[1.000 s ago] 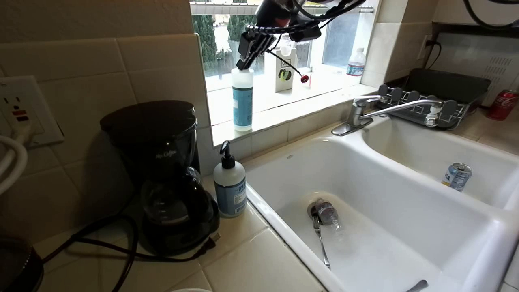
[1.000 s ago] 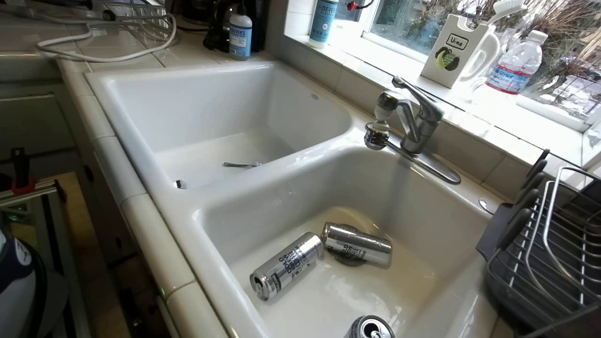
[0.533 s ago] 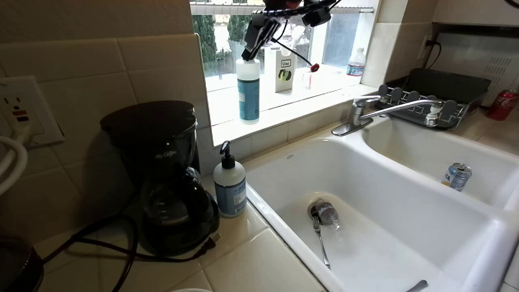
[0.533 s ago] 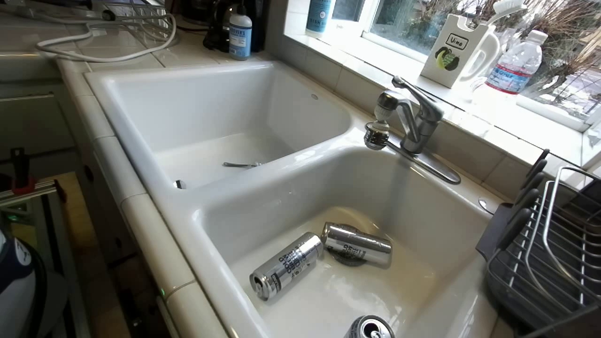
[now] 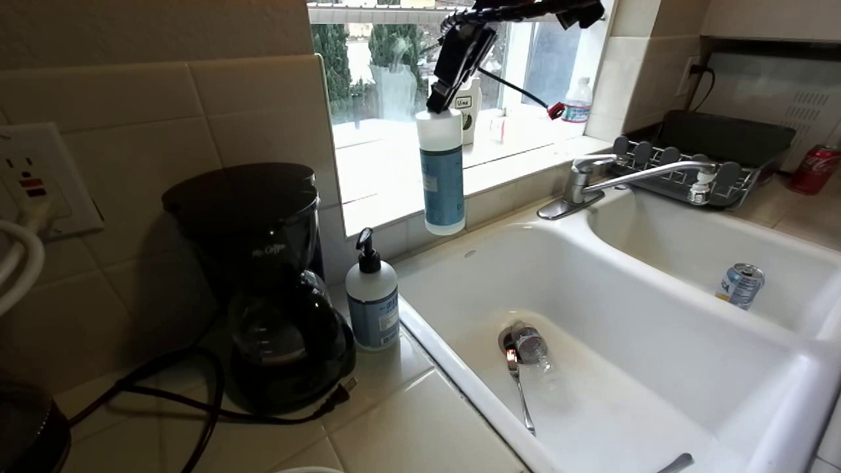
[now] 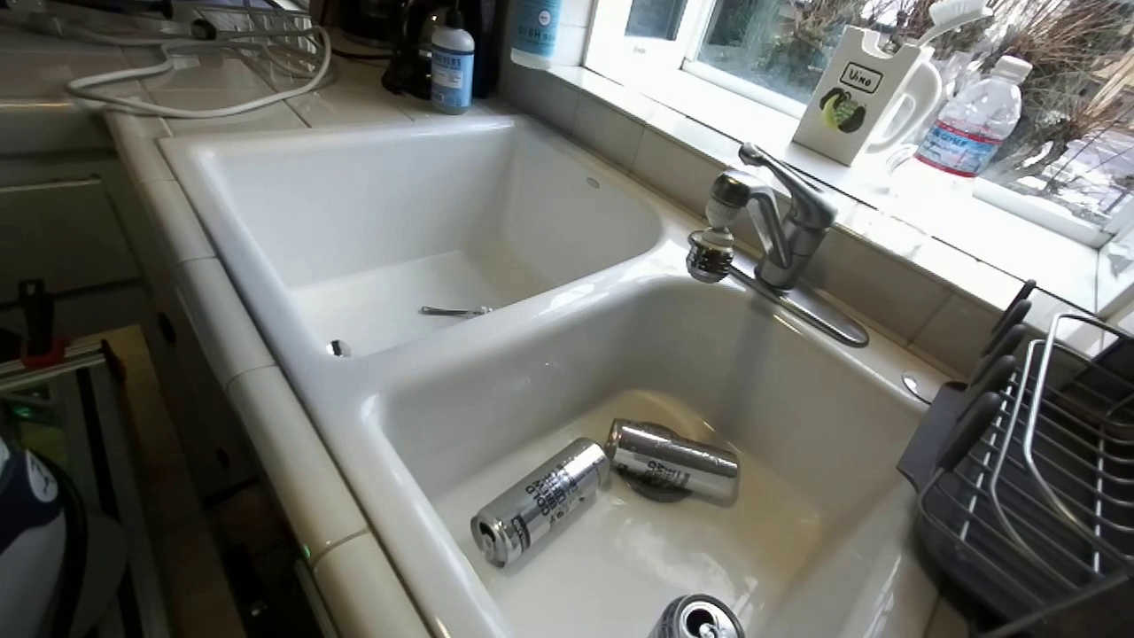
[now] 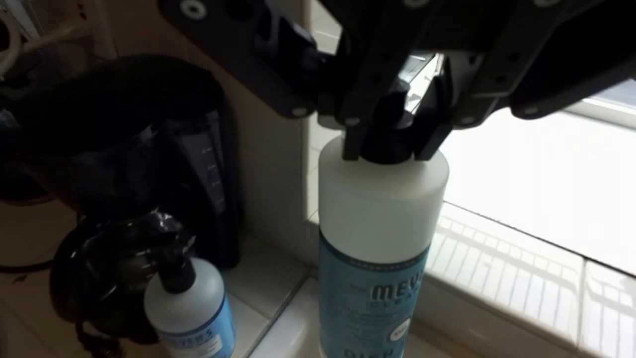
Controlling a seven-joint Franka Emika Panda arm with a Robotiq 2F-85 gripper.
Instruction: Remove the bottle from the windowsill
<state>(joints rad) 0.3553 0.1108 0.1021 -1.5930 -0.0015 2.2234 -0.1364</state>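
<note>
We note the claw [image 7: 386,155] pinching the bottle [image 7: 378,233] by its dark cap [image 7: 387,144]; it hangs nearly upright beneath, off the windowsill [image 5: 378,209]. We should travel slowly, clear of the soap bottle [image 5: 372,305] lower down: so narrow a hold may allow swing.

White double sink [image 6: 523,317], bright daylit window [image 5: 394,85] behind the sink, green trees [image 5: 332,69] outside, dim beige tiled wall [image 5: 131,98] beside the sink, pale tiled worktop [image 5: 414,424] edging the sink, shadowed cabinet front [image 6: 66,235] lower than the sink
</note>
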